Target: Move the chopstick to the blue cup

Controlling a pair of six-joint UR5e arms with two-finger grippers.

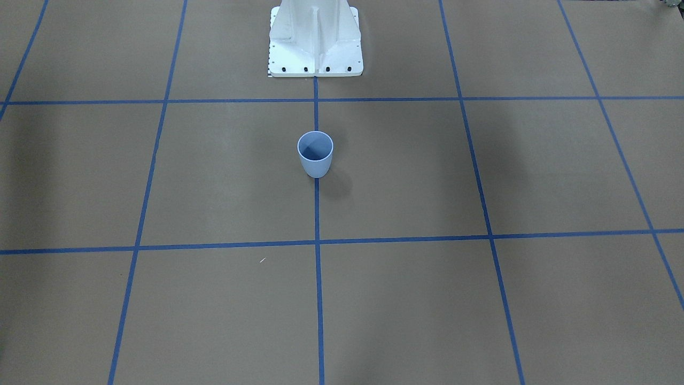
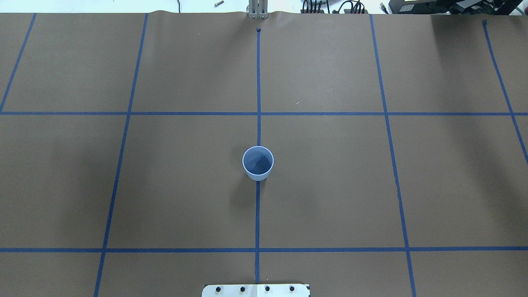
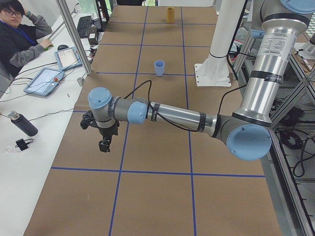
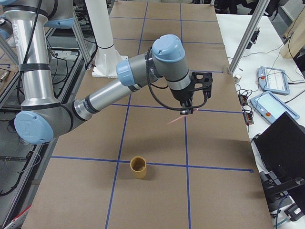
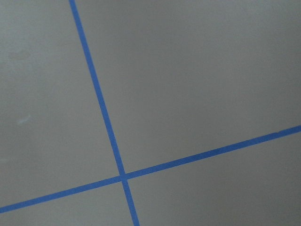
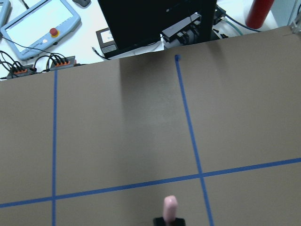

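The blue cup (image 1: 315, 155) stands upright and empty at the middle of the table, on the centre tape line; it also shows in the overhead view (image 2: 258, 163) and far off in the exterior left view (image 3: 159, 68). My right gripper (image 4: 187, 111) hangs above the table near its right end, far from the cup, shut on a pale pink chopstick (image 4: 174, 119) that slants down out of it. The stick's end (image 6: 170, 206) shows at the bottom of the right wrist view. My left gripper (image 3: 104, 145) hangs over the table's left end; I cannot tell whether it is open or shut.
A tan cup (image 4: 138, 167) stands near the table's right end, close to the right gripper. The robot's white base (image 1: 315, 43) is behind the blue cup. An operator (image 3: 19, 34), tablets and a black bottle (image 3: 22, 124) are along the far side table.
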